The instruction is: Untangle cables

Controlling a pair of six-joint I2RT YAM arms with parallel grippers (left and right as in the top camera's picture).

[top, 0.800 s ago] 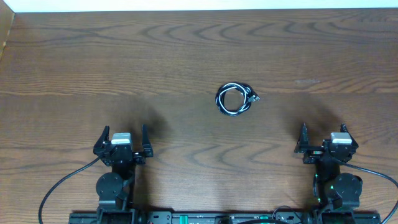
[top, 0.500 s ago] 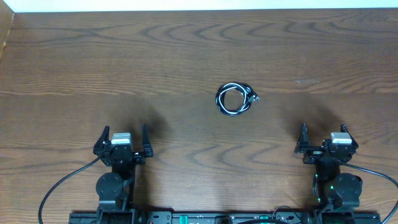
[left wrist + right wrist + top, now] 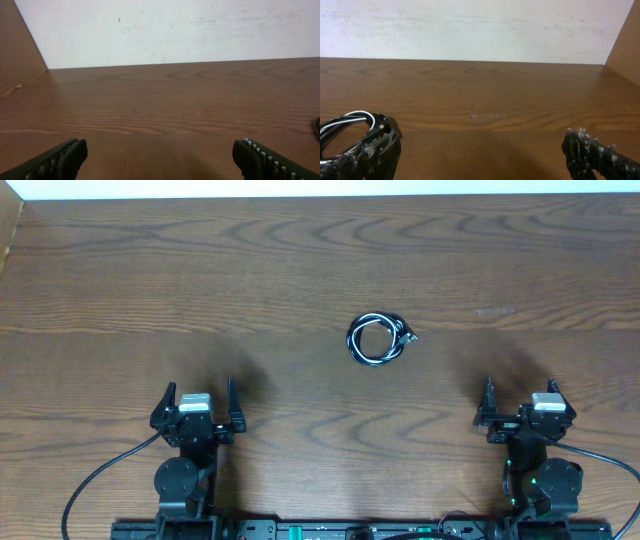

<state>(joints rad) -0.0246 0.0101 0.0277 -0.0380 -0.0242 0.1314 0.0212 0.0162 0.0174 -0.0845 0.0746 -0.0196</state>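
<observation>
Two cables (image 3: 376, 339) wound together; left tool (image 3: 198, 392) and right tool (image 3: 520, 390) gape.

Past the 2 wide-apart fingers (image 3: 374, 154), the coiled black-and-white cables (image 3: 367, 117) lie on the table (image 3: 495, 95).

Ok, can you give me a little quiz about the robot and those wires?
1. Fill in: the left gripper and the right gripper are both ___ (open or shut).
2. True or false: the cables are wound into one black-and-white coil.
3. Where is the coil? A) on the table, touching neither gripper; B) in the left gripper; C) in the right gripper.
Key: 1 open; 2 true; 3 A.
</observation>
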